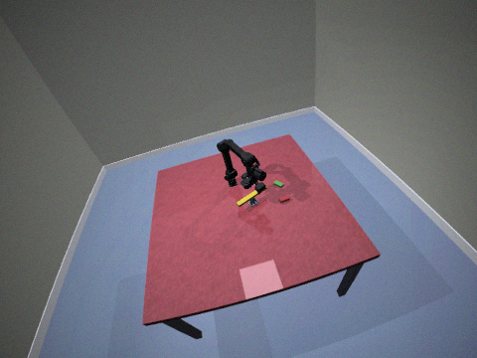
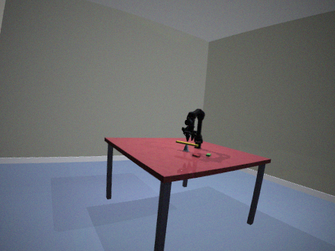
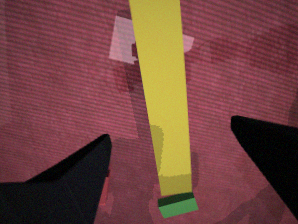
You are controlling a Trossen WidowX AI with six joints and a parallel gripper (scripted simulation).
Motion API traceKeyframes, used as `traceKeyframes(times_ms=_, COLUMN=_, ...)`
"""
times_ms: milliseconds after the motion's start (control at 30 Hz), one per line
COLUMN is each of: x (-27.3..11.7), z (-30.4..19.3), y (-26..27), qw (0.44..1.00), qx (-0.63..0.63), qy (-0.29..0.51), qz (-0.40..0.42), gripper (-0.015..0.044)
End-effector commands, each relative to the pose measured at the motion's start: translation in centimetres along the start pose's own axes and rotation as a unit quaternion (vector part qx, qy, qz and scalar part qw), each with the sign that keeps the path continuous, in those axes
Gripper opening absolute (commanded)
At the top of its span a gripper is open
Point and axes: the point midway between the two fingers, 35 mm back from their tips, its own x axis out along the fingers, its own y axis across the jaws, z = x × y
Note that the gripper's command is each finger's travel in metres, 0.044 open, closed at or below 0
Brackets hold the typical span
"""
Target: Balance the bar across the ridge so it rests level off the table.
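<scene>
Jaws of the gripper [image 1: 260, 187] [image 2: 190, 139] [image 3: 170, 129] wide apart, clamping nothing. Yellow bar [image 1: 247, 198] [image 2: 187, 143] [image 3: 165, 100] laid across the grey ridge [image 1: 253, 202] [image 2: 185, 148], off the table [image 1: 199, 249] [image 2: 157, 158] [image 3: 60, 100], apparently bearing its own weight. Slightly tilted in the exterior view; true level uncertain. Clearance between fingers and bar probably meant for withdrawal without a nudge.

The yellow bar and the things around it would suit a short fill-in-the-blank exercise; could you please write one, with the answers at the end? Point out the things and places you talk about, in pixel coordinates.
The long yellow bar [image 1: 247, 198] [image 2: 183, 142] [image 3: 165, 90] lies across the small grey-blue ____.
In the wrist view, the black gripper [image 1: 259, 188] [image 2: 190, 139] [image 3: 170, 130] has its fingers ____, with a gap on either side of the bar.
The small block seen just past the bar's near end in the wrist view is ____.
The other small block on the table [image 1: 199, 268] [image 2: 146, 153] is ____.

Missing words: ridge; open; green; red.
</scene>
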Motion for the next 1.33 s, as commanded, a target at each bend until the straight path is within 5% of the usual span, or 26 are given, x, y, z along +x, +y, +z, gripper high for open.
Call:
traceKeyframes(times_ms=0, x=-4.2, z=0.0, y=0.1, qw=1.0, qx=0.0, qy=0.0, qz=0.004, gripper=0.044)
traceKeyframes(times_ms=133, x=-6.9, z=0.0, y=-0.3, qw=1.0, qx=0.0, qy=0.0, qz=0.004, gripper=0.044)
traceKeyframes(times_ms=1300, x=-6.9, z=0.0, y=-0.3, qw=1.0, qx=0.0, qy=0.0, qz=0.004, gripper=0.044)
